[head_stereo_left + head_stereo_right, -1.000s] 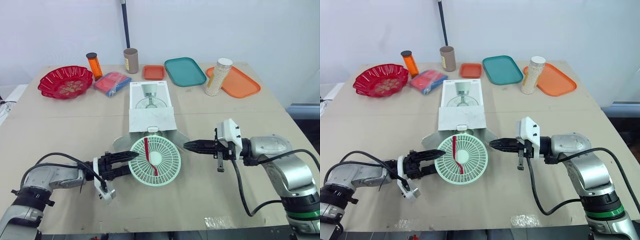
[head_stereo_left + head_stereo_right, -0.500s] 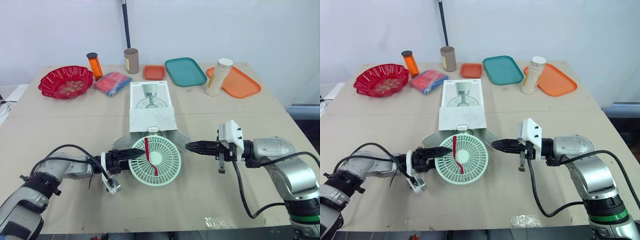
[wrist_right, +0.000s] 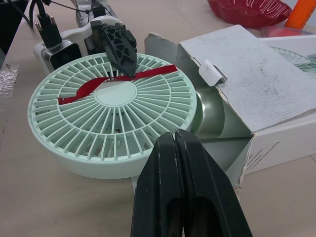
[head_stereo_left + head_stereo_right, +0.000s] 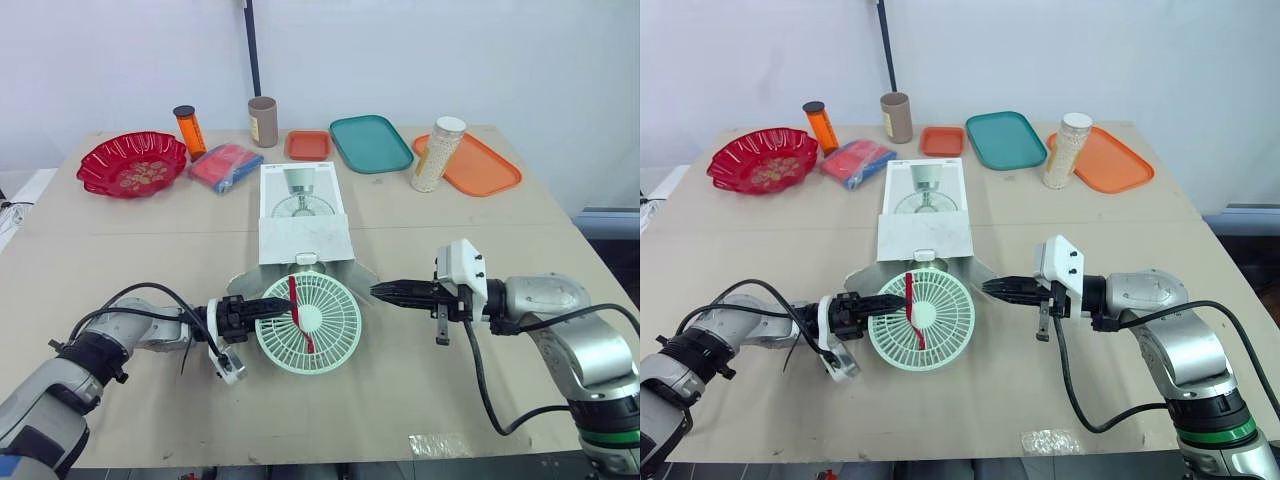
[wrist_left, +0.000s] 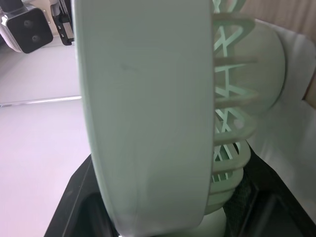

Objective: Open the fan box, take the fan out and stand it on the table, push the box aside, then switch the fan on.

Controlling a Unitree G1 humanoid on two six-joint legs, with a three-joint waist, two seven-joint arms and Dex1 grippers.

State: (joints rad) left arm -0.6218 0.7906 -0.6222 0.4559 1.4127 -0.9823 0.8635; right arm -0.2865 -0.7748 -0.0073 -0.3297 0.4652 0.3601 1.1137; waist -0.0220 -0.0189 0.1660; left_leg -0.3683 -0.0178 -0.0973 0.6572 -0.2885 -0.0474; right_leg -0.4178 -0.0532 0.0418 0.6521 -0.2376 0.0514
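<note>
In the head view, the fan point(image 4: 308, 323) lay face up on the table point(image 4: 400, 390), at 6 o'clock from the open fan box point(image 4: 303, 228) and right at its mouth. The left gripper point(image 4: 262, 310) was at the fan's 9 o'clock. Its jaws were clamped on the round edge, one finger on top of the grille and one under it. The right gripper point(image 4: 385, 291) was at the fan's 3 o'clock, close by but not touching, with its jaws pressed together on nothing. In the left wrist view, the fan's smooth pale green edge stood between the two black fingers point(image 5: 74, 197), with the thin bars of the grille to one side. In the right wrist view, the right gripper's fingers point(image 3: 163, 197) were shut tight and pointed at the fan. The back of the fan seemed to sit just inside the box mouth, and a red strip point(image 3: 118, 81) ran across the grille. The fan looked like light, thin plastic. The thin bars could bend or snap, and the smooth edge could slip. I think the thick round edge was the best place to hold it, with a soft squeeze.
</note>
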